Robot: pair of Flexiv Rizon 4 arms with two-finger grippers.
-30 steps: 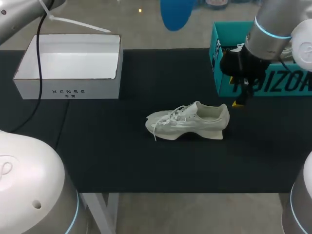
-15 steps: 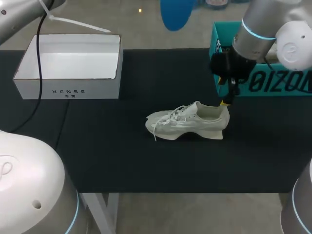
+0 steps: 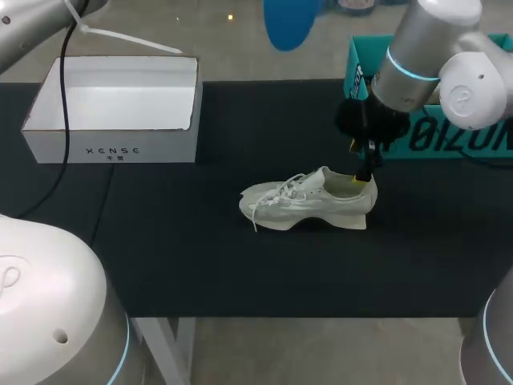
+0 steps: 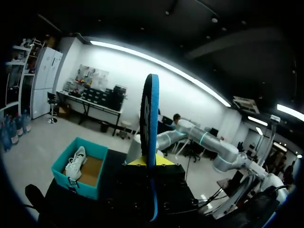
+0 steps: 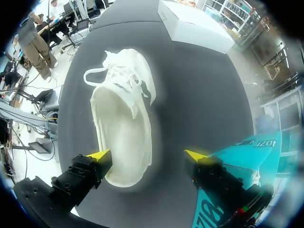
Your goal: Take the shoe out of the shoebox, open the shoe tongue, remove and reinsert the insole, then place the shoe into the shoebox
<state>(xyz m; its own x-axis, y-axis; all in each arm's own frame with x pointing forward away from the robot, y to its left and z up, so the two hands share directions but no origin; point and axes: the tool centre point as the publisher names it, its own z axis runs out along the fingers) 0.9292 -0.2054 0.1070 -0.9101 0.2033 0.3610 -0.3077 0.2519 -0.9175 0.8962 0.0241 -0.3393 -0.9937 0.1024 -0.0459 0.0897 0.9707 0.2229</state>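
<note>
Mid-surface (image 3: 200, 265) (black mat top), a white sneaker (image 3: 309, 200) stands on its sole. Toe points toward my left side, heel toward my right. Laces are loose and trail off near the toe end.

Right arm (image 3: 421, 52) comes in from the right. Its right hand (image 3: 362, 164) hangs directly over the heel collar. In the right wrist view the right hand (image 5: 148, 155) is released, with the fingers spread wide. The heel end of the sneaker (image 5: 122, 123) lies under and between them, closer to one finger than the other. Whether that finger touches the heel I cannot tell. The shoe mouth gapes toward the camera, pale inside.

Behind the right hand, at the far right of the surface, sits a teal shoebox (image 3: 369, 50), open-topped and partly hidden by the arm. The left wrist view shows the same teal shoebox (image 4: 71, 183) with a second white shoe (image 4: 75, 164) lying in it on a brown floor.

Left hand (image 4: 149, 161) is up well above the surface, clenched on a blue insole (image 4: 151, 118). The insole stands between the yellow tips (seen edge-on, a thin blue strip). The head view catches the blue insole (image 3: 290, 22) as an oval at the far side, well apart from the sneaker.

Far left corner holds an open white box (image 3: 160, 136), well apart from the sneaker. The right wrist view shows the white box (image 5: 194, 26) out beyond the toe.
</note>
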